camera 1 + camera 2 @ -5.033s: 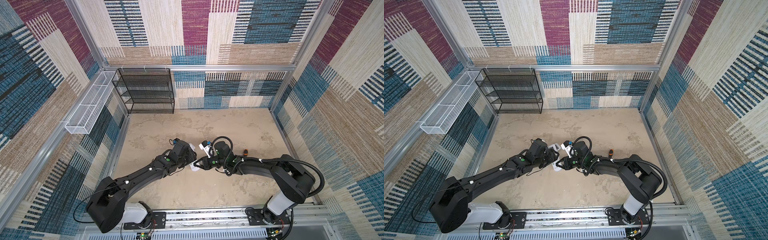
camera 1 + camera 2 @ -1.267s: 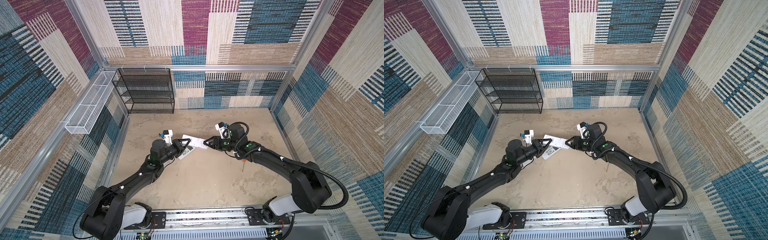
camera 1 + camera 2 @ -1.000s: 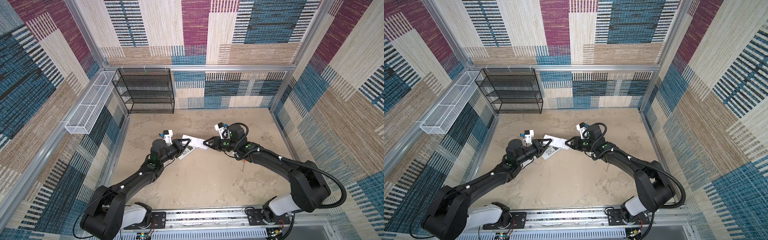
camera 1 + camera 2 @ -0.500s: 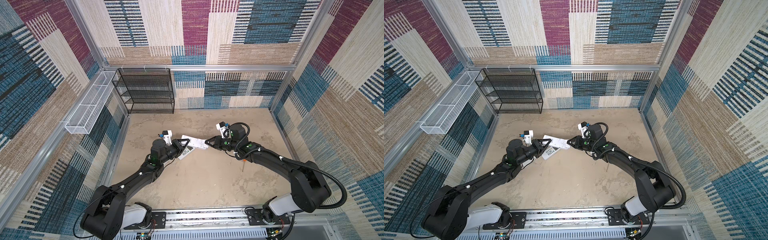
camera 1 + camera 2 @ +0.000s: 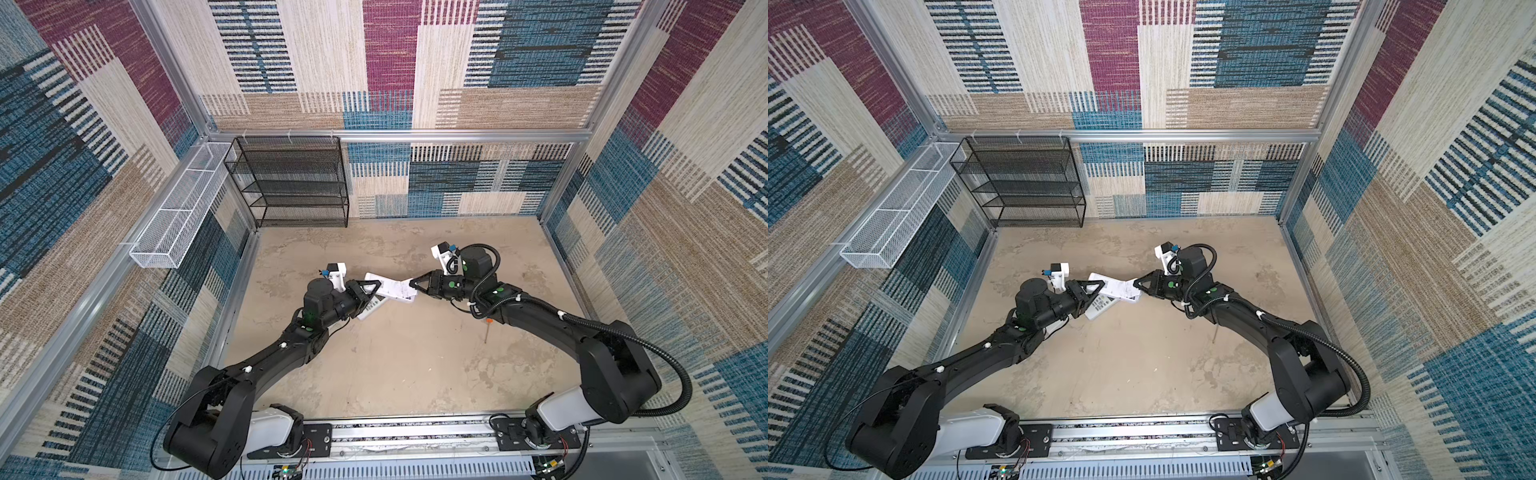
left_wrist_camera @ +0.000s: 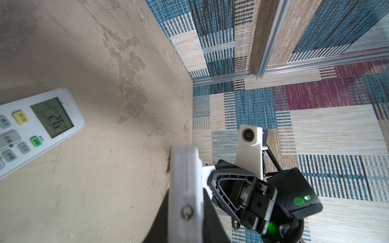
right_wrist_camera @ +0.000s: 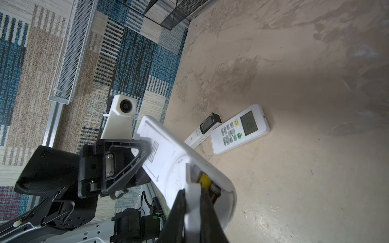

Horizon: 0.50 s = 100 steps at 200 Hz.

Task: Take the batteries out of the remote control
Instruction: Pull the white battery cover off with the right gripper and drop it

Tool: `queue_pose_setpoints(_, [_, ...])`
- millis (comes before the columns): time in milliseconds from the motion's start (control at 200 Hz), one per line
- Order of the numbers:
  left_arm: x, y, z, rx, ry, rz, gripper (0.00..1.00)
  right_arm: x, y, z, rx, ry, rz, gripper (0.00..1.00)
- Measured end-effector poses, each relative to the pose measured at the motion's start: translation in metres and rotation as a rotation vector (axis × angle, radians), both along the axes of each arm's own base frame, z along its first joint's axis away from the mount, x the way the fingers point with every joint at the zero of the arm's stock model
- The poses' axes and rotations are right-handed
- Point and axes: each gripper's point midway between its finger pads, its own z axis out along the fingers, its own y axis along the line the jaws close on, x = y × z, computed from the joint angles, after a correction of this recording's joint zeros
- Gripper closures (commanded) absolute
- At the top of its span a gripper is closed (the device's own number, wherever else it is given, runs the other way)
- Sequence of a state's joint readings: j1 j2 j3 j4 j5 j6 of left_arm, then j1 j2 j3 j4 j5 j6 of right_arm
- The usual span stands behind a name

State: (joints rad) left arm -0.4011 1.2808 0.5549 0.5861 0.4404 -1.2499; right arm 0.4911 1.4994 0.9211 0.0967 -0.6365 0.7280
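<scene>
A white remote control point(image 5: 390, 286) hangs above the floor between my two grippers, back side up. My left gripper point(image 5: 379, 286) is shut on one end; in the left wrist view the remote point(image 6: 185, 185) stands edge-on between the jaws. At the other end my right gripper point(image 7: 192, 195) is shut on the thin white battery cover point(image 7: 192, 207), which is lifted off the compartment. One yellow battery point(image 7: 203, 178) shows inside the opening; a dark battery shows beside it. Both top views show the same two-handed hold, with the right gripper point(image 5: 1134, 284) at the remote's point(image 5: 1115, 289) end.
A second white remote point(image 7: 240, 128) with a lit display lies on the floor under the held one, beside another white remote point(image 7: 196, 136). A screwdriver point(image 5: 486, 332) lies beside my right arm. A black wire rack point(image 5: 291, 183) and a white mesh basket point(image 5: 178, 216) stand at the back left.
My right gripper has closed on the battery cover. Both arms and the held remote have hardly moved in the last second.
</scene>
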Motion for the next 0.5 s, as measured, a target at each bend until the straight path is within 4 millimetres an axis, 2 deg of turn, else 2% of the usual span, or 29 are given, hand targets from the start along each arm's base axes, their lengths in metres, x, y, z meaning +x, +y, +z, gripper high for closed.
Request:
queue_pose_setpoints(295, [0.001, -0.002, -0.004, -0.004, 0.008, -0.007, 1.00, 0.000, -0.002, 0.004, -0.004, 0.001, 0.006, 0.93])
queue_pose_setpoints(501, [0.001, -0.002, -0.006, -0.020, 0.002, -0.004, 1.00, -0.002, -0.010, 0.029, -0.034, -0.085, -0.012, 0.93])
